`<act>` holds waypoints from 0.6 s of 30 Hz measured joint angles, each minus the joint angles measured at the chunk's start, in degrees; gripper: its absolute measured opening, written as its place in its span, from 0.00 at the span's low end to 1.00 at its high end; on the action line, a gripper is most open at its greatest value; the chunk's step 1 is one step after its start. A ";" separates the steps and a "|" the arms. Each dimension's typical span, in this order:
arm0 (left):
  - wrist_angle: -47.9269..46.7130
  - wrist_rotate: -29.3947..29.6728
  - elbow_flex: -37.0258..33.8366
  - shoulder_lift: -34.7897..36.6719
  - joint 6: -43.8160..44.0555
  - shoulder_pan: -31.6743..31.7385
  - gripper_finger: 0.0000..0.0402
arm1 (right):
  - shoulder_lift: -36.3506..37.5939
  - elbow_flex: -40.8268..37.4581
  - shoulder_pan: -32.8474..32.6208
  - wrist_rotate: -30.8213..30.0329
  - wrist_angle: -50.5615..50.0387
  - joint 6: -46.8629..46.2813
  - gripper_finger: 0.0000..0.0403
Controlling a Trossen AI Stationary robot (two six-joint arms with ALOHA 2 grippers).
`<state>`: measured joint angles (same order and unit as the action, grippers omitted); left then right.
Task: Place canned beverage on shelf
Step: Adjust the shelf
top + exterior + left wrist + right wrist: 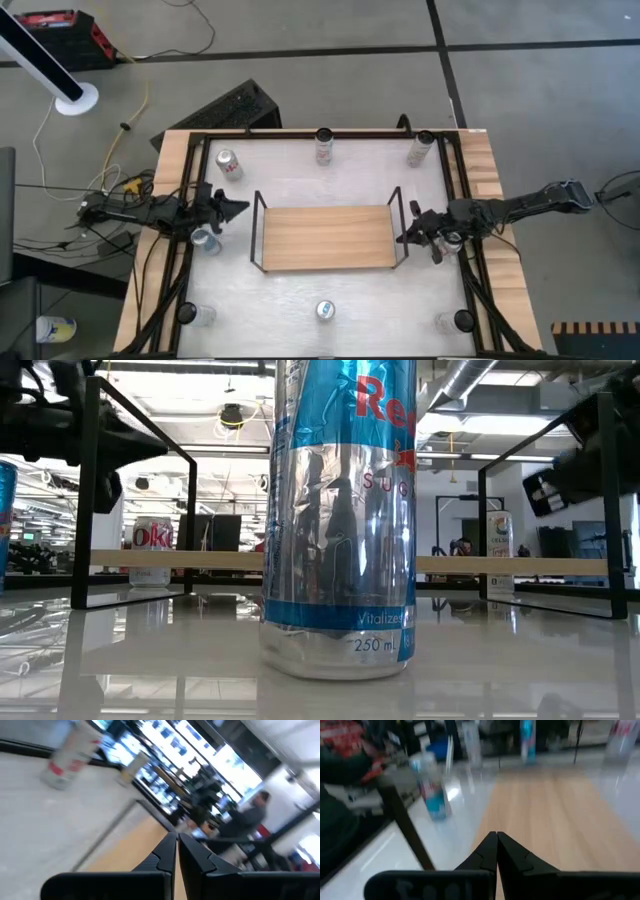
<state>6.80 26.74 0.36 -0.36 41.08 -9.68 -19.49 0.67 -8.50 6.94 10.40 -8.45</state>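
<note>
While both claws are pinched shut on nothing, the left gripper [240, 208] points at the shelf's [325, 238] left wire end and the right gripper [402, 238] at its right end. A can [205, 240] stands just beside the left claw, another [452, 241] partly under the right. The bare shelf sits mid-table; 6 further cans ring the table's [300, 300] edges, including a red-and-silver can [229, 164] and the near-centre can [325, 311]. Each arm reaches in low from its own side.

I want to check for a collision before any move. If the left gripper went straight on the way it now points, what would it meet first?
Most likely the shelf. The left gripper, fingers shut, points at the black wire frame on that end, with the wooden board behind it. Height is unclear, so it might pass through the frame above the board.
</note>
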 joint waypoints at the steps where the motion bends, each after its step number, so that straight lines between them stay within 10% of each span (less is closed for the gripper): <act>1: -0.04 1.26 0.00 -0.02 0.58 -0.04 0.01 | 0.00 0.00 0.00 -1.15 2.12 0.11 0.08; 9: 0.21 5.88 0.00 0.00 -1.23 -0.04 0.01 | -0.11 6.36 0.03 -15.47 -1.68 11.77 0.08; 18: 0.16 5.19 0.00 0.00 -1.25 -0.04 0.01 | -3.02 30.75 0.00 -25.41 -42.10 0.74 0.08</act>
<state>6.96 31.92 0.36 -0.36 39.83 -9.72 -22.51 31.42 -8.49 -18.46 -31.70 -7.71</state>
